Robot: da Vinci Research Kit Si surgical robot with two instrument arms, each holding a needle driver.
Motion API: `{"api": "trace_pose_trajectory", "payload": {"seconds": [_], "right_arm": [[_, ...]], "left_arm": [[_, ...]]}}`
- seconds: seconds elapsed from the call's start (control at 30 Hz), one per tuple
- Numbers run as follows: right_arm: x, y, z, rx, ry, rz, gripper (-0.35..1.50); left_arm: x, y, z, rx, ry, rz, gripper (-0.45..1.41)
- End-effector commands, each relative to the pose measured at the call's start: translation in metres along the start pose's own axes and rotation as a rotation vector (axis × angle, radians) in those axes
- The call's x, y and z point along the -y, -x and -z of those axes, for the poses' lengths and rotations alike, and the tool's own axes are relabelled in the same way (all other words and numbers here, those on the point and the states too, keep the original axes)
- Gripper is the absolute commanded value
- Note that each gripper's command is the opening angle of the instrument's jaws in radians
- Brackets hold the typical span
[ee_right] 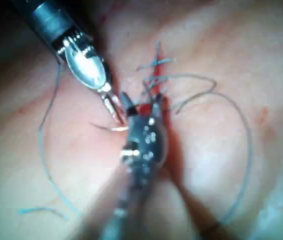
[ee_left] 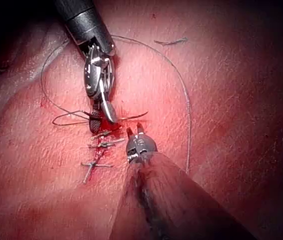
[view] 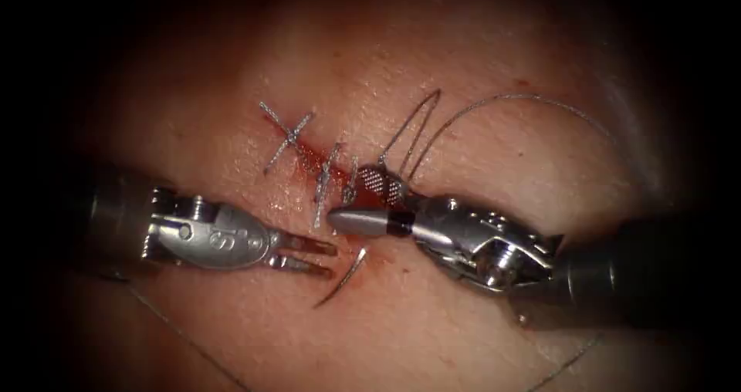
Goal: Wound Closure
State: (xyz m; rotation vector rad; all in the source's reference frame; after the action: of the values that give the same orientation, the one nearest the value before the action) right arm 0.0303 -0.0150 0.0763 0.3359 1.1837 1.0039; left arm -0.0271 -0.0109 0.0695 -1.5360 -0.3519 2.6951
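The tissue [view: 478, 153] carries a red cut [view: 309, 157] crossed by three tied stitches [view: 287, 137]. At the cut's near end the curved needle [view: 343, 278] lies partly in the tissue, its upper end buried and its thin end free. My left tool [view: 332, 259] is open right beside the needle on the left, holding nothing. My right tool [view: 347, 199] is spread wide open over the cut just above the needle, gripping nothing. Thread [view: 525, 99] loops up from beside its upper jaw and arcs away to the right. The left wrist view has the needle [ee_left: 134, 117] between both tools.
A loose strand of thread [view: 177, 332] runs across the tissue below the left tool's shaft, and another strand [view: 571, 359] passes under the right tool's shaft. Red fluid [view: 378, 262] wets the tissue around the cut's near end. A short cut thread end [ee_left: 170, 41] lies apart.
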Motion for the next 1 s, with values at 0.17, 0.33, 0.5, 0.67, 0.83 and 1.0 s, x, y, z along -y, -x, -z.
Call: {"api": "trace_pose_trajectory", "payload": {"seconds": [0.17, 0.33, 0.5, 0.67, 0.83, 1.0], "right_arm": [[-0.0016, 0.0001, 0.0010, 0.030, -0.011, 0.007, 1.31], [-0.0019, 0.0004, 0.0023, 0.210, -0.043, 0.046, 1.38], [-0.0016, 0.0012, 0.0033, 0.271, -0.099, 0.071, 1.30], [-0.0019, 0.0024, 0.0042, 0.302, -0.116, 0.101, 1.28], [-0.0019, 0.0031, 0.0050, 0.301, -0.114, 0.111, 1.28], [-0.0013, 0.0035, 0.0058, 0.301, -0.112, 0.115, 1.26]], "left_arm": [[-0.0011, 0.0001, -0.0008, -0.038, 0.023, -0.103, 0.31], [-0.0009, 0.0000, -0.0011, -0.057, 0.028, -0.202, 0.44], [-0.0004, -0.0005, -0.0018, -0.109, 0.014, -0.214, 0.34], [0.0004, -0.0014, -0.0027, -0.187, 0.024, -0.215, 0.15], [0.0012, -0.0016, -0.0037, -0.186, 0.025, -0.191, -0.13], [0.0020, -0.0017, -0.0042, -0.178, 0.041, -0.043, -0.42]]}}
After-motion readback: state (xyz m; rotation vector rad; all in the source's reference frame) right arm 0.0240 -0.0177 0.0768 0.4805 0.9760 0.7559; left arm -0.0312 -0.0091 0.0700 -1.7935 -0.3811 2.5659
